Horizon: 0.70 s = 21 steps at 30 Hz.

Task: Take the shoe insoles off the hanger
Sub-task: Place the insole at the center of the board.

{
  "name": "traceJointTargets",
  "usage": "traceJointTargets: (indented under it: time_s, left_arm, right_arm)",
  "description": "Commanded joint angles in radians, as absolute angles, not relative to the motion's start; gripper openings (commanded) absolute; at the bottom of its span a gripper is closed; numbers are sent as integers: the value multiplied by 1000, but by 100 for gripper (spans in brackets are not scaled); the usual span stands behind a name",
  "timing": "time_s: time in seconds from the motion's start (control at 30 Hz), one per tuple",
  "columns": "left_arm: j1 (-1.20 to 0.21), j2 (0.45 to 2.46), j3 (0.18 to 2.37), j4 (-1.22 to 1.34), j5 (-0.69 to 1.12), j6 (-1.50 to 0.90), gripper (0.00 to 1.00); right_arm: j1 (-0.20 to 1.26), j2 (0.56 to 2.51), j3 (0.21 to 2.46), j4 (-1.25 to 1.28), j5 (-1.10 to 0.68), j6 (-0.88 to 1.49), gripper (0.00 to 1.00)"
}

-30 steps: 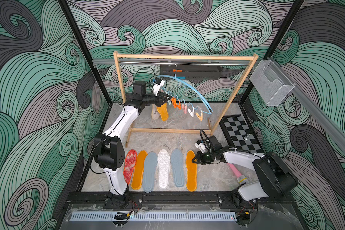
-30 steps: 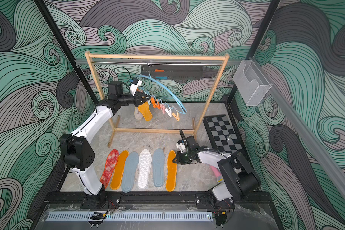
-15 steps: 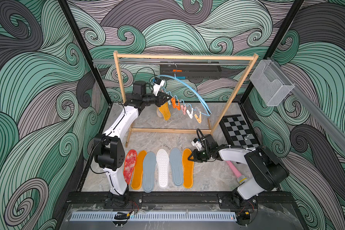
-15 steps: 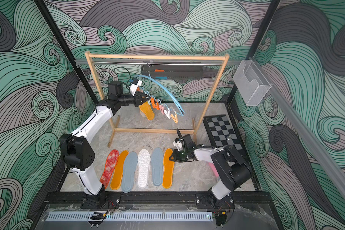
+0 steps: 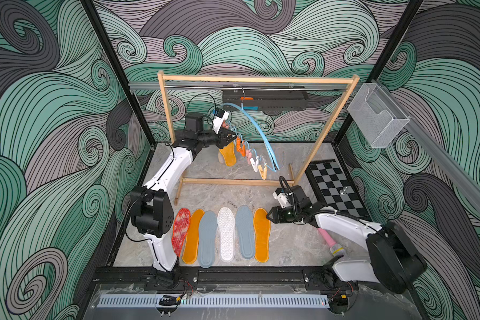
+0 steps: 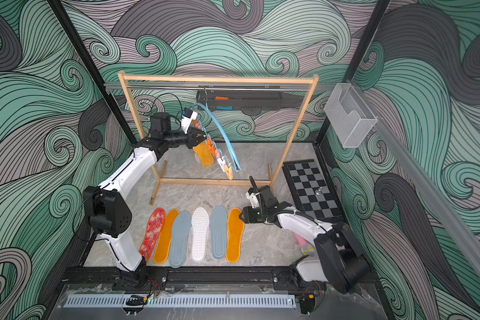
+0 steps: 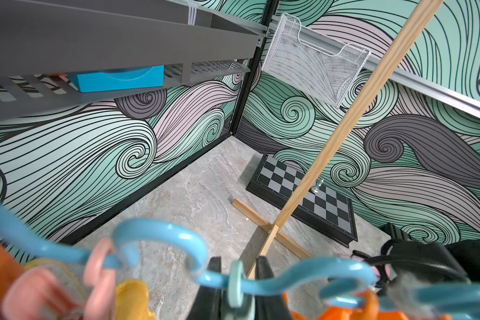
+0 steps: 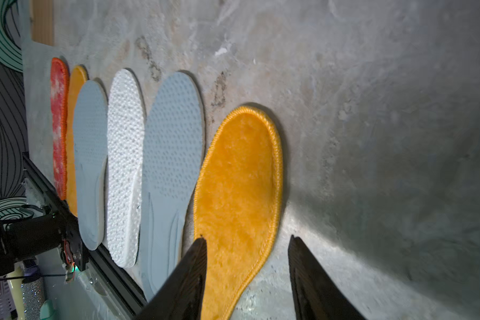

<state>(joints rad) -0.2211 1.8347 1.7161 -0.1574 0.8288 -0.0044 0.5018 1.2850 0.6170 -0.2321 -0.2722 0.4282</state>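
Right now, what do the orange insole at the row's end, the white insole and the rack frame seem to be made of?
Orange insole: plush fabric, fuzzy nap, stitched rim. White insole: likely foam or mesh, matte, dimpled. Rack frame: probably bare pale wood, by its tan colour.

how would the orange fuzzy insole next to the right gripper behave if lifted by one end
Probably floppy: the orange insole is thin and lies flat, so held at one end it would likely droop. Its fuzzy face and stitched rim should resist slipping.
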Motion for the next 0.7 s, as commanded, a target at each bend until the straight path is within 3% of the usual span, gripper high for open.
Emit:
traceJointTargets:
  time_s: [0.0, 0.37, 0.67]
  left_arm:
    - [-210, 1830, 1704, -186, 812, 11, 0]
    - [-210, 1832, 1704, -186, 812, 11, 0]
    - [-210, 1833, 1704, -186, 810, 10, 0]
  right_arm:
    - [503, 1146, 586, -278, -204, 351, 49]
    - [508, 453, 308, -240, -346, 408, 47]
    - [514, 113, 143, -254, -426, 447, 46]
